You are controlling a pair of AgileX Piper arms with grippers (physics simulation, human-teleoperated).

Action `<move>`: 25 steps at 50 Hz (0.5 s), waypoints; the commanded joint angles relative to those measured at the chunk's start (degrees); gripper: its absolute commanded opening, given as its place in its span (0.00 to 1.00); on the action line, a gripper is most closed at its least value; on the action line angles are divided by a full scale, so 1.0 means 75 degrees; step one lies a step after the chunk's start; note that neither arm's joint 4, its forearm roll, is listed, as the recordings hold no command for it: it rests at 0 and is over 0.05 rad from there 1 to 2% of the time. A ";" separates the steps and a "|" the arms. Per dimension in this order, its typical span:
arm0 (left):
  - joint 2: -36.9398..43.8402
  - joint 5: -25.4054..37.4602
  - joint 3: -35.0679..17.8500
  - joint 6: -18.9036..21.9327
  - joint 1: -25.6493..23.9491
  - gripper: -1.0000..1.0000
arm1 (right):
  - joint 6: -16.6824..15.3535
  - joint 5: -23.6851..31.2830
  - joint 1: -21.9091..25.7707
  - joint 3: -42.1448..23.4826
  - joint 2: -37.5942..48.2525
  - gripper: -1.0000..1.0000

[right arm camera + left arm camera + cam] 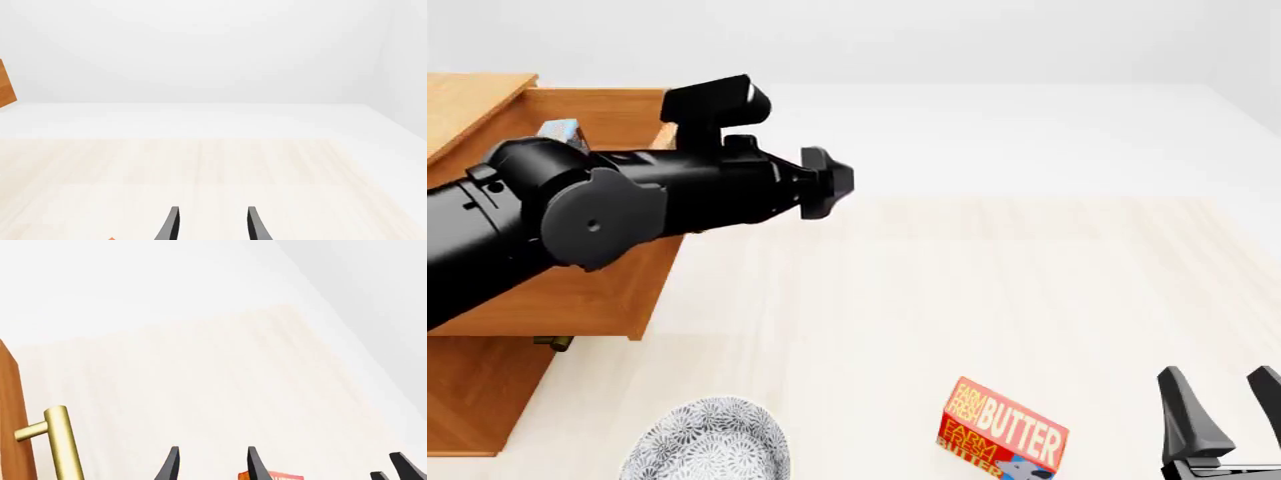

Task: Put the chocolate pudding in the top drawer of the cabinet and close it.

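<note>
Black, the left arm fills the front view, its gripper with 2 fingers apart, holding nothing, just beside a brass handle. Behind it, the chocolate pudding lies inside the pulled-out top drawer. Right gripper stands parted and bare, a butter box beside it.

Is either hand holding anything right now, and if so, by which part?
Nothing is held. The left hand is open with only table between its fingers; the right hand is open and empty too. The chocolate pudding lies in the open top drawer.
</note>
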 commanded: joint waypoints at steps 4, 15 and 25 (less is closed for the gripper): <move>0.0188 -0.0276 0.0139 -0.0199 0.0073 1.00 | 0.0000 0.0000 0.0000 0.0000 0.0000 1.00; 0.0213 -0.0426 0.0336 -0.0339 0.0245 1.00 | -0.0001 0.0000 0.0001 0.0000 0.0000 1.00; 0.0203 -0.0534 0.0491 -0.0511 0.0463 1.00 | 0.0001 0.0000 0.0000 0.0000 0.0000 1.00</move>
